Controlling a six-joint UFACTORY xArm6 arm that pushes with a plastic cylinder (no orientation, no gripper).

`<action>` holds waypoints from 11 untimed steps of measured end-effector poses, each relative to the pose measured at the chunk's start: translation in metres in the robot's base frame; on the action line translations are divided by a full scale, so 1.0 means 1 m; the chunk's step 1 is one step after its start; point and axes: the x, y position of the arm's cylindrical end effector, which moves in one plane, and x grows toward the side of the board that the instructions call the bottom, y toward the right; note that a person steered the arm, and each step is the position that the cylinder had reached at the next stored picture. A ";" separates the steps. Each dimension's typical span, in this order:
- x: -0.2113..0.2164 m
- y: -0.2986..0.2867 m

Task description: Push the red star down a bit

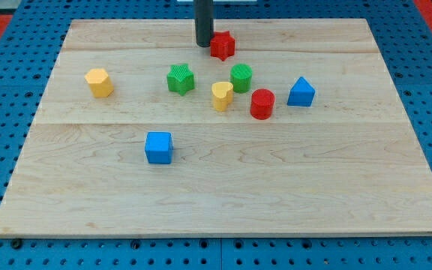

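The red star (222,46) lies near the view's top, a little right of the middle of the wooden board (223,195). My tip (203,44) stands right against the star's left side. Below the star are a green cylinder (241,77), a yellow heart (221,95) and a red cylinder (262,103).
A green star (180,79) lies left of the yellow heart. A blue block with a pointed top (301,92) is to the right of the red cylinder. A yellow hexagon (99,82) is at the left. A blue cube (158,147) lies lower left of the cluster.
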 end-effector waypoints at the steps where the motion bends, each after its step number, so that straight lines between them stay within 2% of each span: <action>1: 0.000 0.005; 3: -0.057 0.009; 4: -0.057 0.044; 5: -0.057 0.048; 11: -0.011 0.031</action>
